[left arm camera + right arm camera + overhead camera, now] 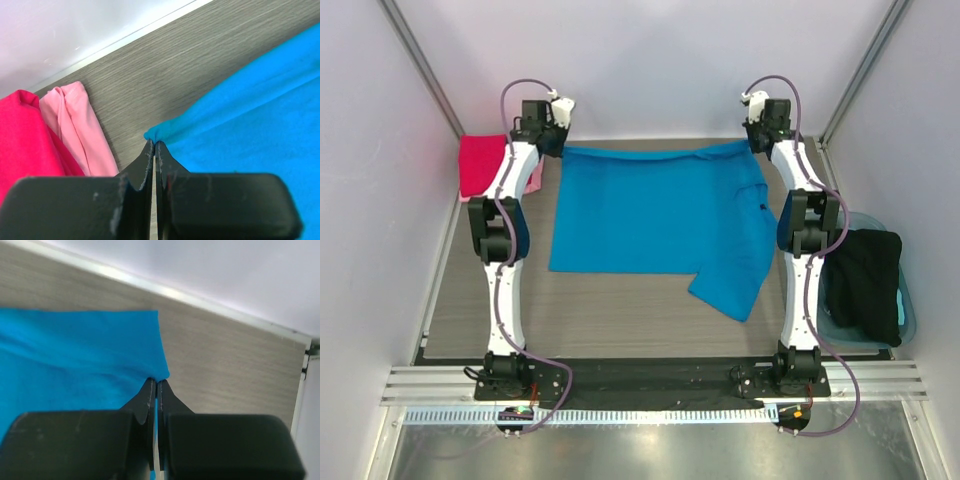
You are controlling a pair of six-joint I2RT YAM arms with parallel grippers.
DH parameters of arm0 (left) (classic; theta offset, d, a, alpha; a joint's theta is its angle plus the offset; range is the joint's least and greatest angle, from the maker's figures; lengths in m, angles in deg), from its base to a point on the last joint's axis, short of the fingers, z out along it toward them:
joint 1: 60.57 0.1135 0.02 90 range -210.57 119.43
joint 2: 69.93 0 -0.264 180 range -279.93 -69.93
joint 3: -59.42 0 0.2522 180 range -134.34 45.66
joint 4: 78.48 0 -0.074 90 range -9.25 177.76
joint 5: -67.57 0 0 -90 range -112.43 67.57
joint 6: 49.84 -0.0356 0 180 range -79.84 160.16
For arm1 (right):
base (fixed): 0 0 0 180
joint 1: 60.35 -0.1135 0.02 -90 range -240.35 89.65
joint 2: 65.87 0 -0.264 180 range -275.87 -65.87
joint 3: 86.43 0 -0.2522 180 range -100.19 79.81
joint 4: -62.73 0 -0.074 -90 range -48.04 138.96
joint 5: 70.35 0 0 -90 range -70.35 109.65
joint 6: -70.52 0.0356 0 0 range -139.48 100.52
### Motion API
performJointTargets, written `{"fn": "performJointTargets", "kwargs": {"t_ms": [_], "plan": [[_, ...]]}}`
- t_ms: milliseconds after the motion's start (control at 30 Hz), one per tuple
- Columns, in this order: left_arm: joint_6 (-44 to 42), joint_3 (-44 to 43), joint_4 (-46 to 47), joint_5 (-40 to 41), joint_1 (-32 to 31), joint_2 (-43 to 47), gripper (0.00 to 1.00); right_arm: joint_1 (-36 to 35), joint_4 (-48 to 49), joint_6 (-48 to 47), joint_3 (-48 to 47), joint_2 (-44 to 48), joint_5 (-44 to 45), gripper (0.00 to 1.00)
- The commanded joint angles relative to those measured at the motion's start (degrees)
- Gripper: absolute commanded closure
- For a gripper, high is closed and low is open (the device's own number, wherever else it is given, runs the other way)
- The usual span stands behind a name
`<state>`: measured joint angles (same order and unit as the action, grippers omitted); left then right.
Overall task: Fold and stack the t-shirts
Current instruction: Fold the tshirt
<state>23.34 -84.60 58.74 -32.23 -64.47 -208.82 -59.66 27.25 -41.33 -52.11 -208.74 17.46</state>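
Observation:
A bright blue t-shirt point(655, 215) lies spread across the table's middle, one sleeve sticking out at the near right. My left gripper point(560, 140) is shut on its far left corner point(155, 134), the cloth bunched at the tips. My right gripper point(756, 135) is shut on the far right corner point(161, 371). A folded crimson red t-shirt point(480, 163) sits at the far left on a pale pink t-shirt point(82, 132), whose edge shows beside it.
A translucent blue tub point(907, 300) holding a black garment point(868, 280) stands at the right edge of the table. The grey back wall and side walls close in the table point(620, 310). A metal rail runs along the near edge.

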Motion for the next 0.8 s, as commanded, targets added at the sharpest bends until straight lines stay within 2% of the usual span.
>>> {"fn": "performJointTargets", "kwargs": {"t_ms": [0, 467, 767], "plan": [[0.91, 1.14, 0.89, -2.67, 0.39, 7.84, 1.00, -0.42, 0.97, -1.88, 2.53, 9.88, 0.79, 0.99], [-0.67, 15.72, -5.52, -7.86, -0.49, 18.03, 1.00, -0.07, -1.22, -3.55, 18.70, 22.10, -1.14, 0.99], [-2.16, 19.78, -7.28, -7.07, -0.49, 21.20, 1.00, -0.16, -2.19, -2.15, 28.38, 29.22, -2.55, 0.99]]}}
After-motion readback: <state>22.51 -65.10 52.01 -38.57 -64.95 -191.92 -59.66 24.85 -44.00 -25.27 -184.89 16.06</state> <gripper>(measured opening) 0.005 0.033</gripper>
